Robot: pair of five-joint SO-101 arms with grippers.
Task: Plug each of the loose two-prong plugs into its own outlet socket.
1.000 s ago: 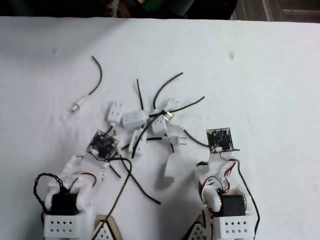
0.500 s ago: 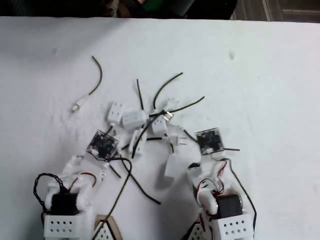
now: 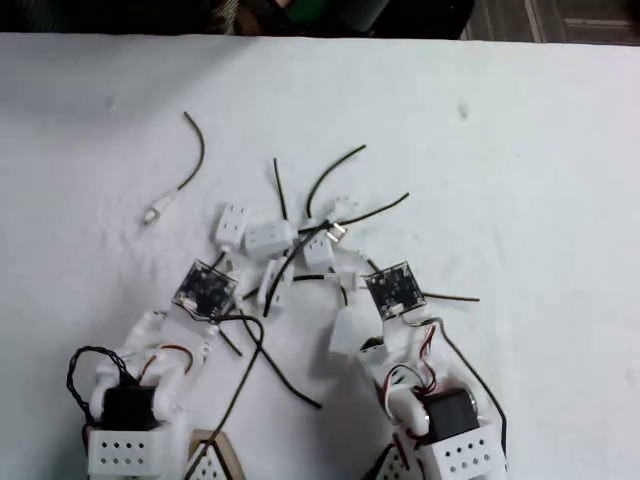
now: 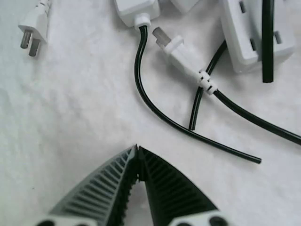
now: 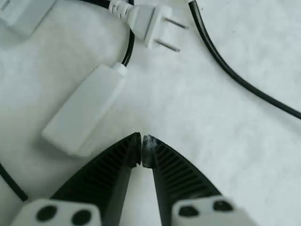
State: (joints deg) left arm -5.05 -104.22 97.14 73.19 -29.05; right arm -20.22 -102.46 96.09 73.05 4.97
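Right gripper (image 5: 142, 142) clenched empty over the table (image 5: 244, 150), a white outlet socket (image 5: 84, 113) just beside its tips, a two-prong plug (image 5: 146, 21) lying loose beyond, left gripper (image 4: 138, 151) likewise pinched together on nothing, a second plug (image 4: 176, 44) and black cords (image 4: 141, 89) farther out, unplugged.

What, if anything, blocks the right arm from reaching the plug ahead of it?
Probably yes, reachable: bare table lies between the shut right end effector and the plug; the socket sits aside.
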